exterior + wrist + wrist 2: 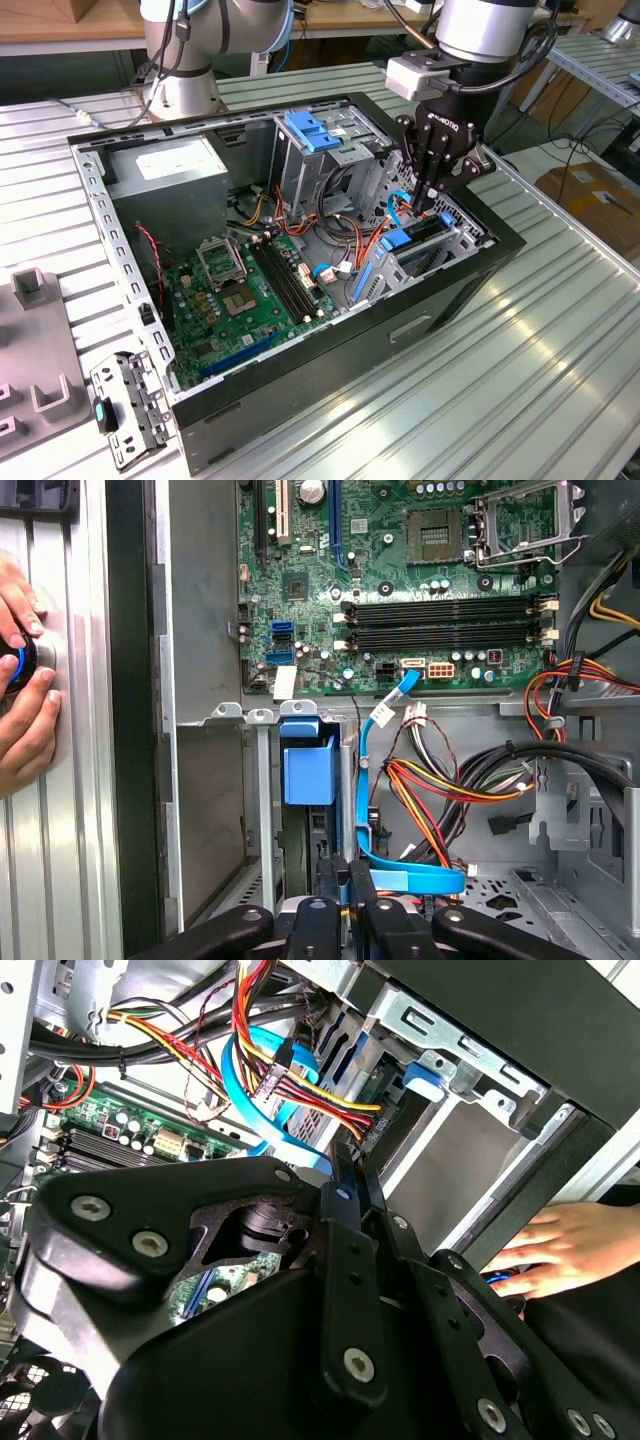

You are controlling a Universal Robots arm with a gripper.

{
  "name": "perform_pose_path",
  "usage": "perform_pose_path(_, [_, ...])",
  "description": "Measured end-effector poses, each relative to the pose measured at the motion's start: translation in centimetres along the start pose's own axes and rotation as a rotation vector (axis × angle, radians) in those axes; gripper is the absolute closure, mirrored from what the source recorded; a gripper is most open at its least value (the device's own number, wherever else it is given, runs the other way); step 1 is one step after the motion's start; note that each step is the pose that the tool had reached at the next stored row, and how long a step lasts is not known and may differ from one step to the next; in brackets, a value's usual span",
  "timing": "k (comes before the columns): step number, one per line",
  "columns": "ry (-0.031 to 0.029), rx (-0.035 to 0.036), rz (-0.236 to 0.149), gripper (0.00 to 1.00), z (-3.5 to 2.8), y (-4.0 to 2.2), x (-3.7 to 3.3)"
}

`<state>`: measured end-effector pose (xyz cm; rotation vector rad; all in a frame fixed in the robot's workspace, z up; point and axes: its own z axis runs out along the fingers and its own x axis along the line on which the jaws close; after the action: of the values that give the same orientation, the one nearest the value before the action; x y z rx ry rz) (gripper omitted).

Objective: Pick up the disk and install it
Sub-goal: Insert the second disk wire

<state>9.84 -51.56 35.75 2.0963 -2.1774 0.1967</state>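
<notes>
Disk (412, 240) seated in lower bay; claw (428, 203) just above, fingers nearly shut, likely on something thin.

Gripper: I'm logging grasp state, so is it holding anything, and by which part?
Something thin appears to be held by the fingertips: the gripper looks nearly shut on it, above the drive bay where the disk sits slotted.

Green motherboard (245, 290); seemingly blue-framed disk (410, 238).
</notes>
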Motion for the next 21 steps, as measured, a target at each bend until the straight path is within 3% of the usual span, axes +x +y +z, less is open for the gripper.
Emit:
perform_pose_path(5, [-0.0011,0.0002,0.0,0.84,0.02,0.01,0.09])
perform_pose_path(10, [-0.0113,0.0018,0.0,0.84,0.07,0.25,0.41])
perform_pose_path(21, [-0.0114,0.0018,0.0,0.84,0.07,0.29,0.42])
